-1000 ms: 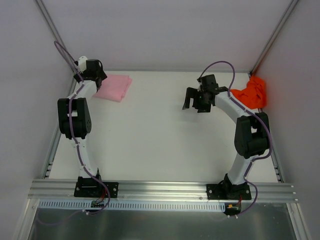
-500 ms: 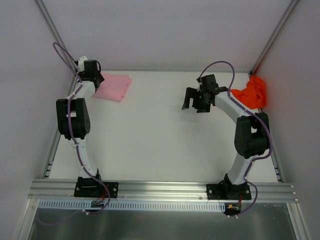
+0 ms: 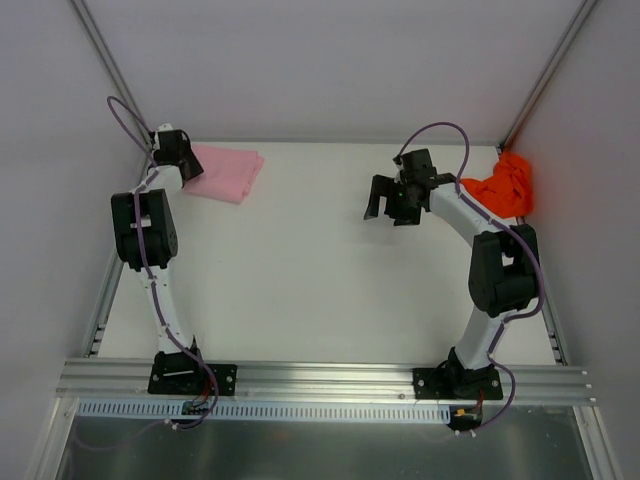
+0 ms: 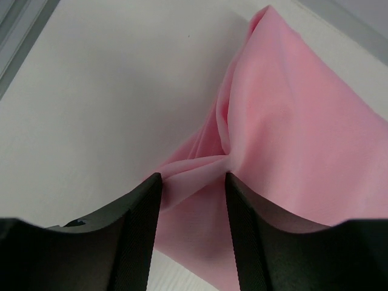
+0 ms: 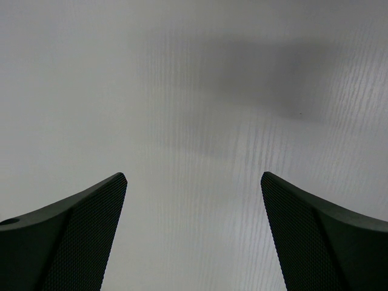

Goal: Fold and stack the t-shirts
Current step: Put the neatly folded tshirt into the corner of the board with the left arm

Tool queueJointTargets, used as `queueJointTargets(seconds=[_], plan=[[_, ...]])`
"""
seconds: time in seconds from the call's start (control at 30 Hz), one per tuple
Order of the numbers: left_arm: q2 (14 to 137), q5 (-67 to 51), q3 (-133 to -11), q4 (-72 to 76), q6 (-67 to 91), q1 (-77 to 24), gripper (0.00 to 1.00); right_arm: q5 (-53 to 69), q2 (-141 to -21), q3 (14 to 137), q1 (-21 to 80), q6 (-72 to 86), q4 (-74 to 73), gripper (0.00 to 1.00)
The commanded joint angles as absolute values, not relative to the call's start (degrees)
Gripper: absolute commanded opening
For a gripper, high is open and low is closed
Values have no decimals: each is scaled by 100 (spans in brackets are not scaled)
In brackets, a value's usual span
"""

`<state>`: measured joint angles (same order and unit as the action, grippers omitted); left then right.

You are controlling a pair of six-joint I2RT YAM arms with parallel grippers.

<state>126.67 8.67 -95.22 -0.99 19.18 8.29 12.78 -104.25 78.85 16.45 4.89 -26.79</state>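
**At far-left corner: L end effector (image 4: 193,179) now closing on pink t-shirt (image 4: 291,139)**

Jaws went from spread to about half open, still closing around a bunched edge of the shirt, so the grasp isn't made yet and folding can't start yet. Rest of shirt lies beyond the fingertips on the worktop (image 3: 300,260). R end effector (image 5: 194,182) is spread wide. Orange-red t-shirt (image 3: 505,185) sits crumpled behind it in the far-right corner, apart.

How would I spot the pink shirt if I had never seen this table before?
Start at the white table and look to its far left corner. The pink t-shirt lies there, roughly folded flat, its edge between the left hand's still-closing fingers. The only other garment, the orange-red t-shirt, sits crumpled in the far right corner.
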Motion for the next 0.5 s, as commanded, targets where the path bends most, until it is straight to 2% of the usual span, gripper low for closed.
queueJointTargets(seconds=[0.0, 0.1, 0.13, 0.27, 0.47], plan=[[12683, 825, -9817, -228, 1652, 844, 45, 1318, -10503, 8173, 1608, 466, -2725, 96], [12770, 1046, -9984, -500, 1740, 958, 33, 1327, -10573, 8244, 1608, 475, -2742, 96], [12797, 1028, -10063, -614, 1836, 1010, 26, 1336, -10591, 8253, 1608, 475, -2742, 96], [12858, 1081, -10178, -808, 2004, 1221, 15, 1362, -10626, 8279, 1608, 483, -2742, 96], [12955, 1090, -10318, -879, 1916, 1336, 8, 1362, -10652, 8271, 1617, 483, -2760, 96]])
